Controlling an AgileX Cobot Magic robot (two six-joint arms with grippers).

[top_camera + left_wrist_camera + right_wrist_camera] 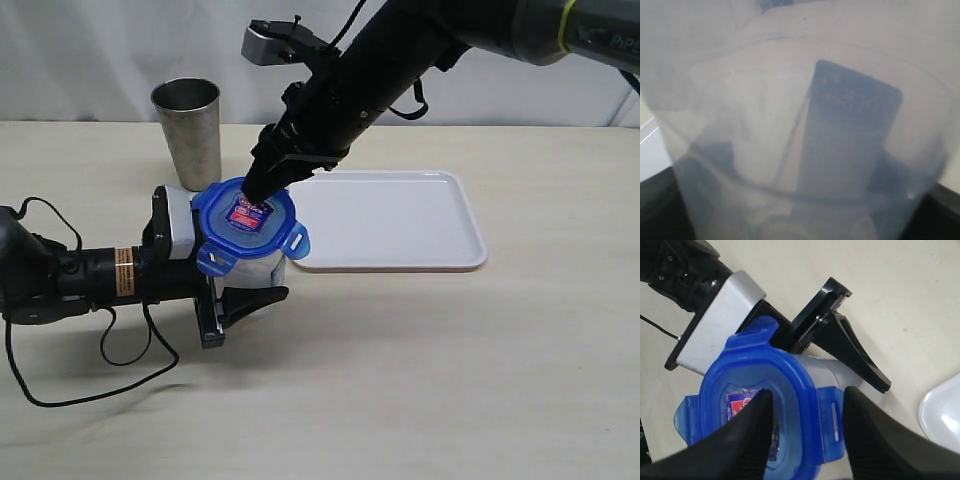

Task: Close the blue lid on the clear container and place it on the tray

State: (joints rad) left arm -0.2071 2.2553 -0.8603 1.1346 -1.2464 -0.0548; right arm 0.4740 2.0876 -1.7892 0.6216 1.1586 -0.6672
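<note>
The left end effector (240, 275) is clamped on the clear container (800, 130) from the side, holding it up off the bench (450, 380). The blue lid (245, 215) sits on top, and its flaps look not snapped yet. The right end effector (809, 394) hangs over it with fingers apart, likely to push down. The tray (400, 225) waits just beside. A metal cup (187, 125) stands behind, out of the way.

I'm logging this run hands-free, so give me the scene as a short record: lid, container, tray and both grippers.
blue lid: sitting on the clear container, side flaps sticking out, not snapped down
clear container: upright, beside the tray, not on it
left gripper: clamped on the container's sides
right gripper: open, fingers over the lid's edge
metal tumbler: stands apart, behind
</note>
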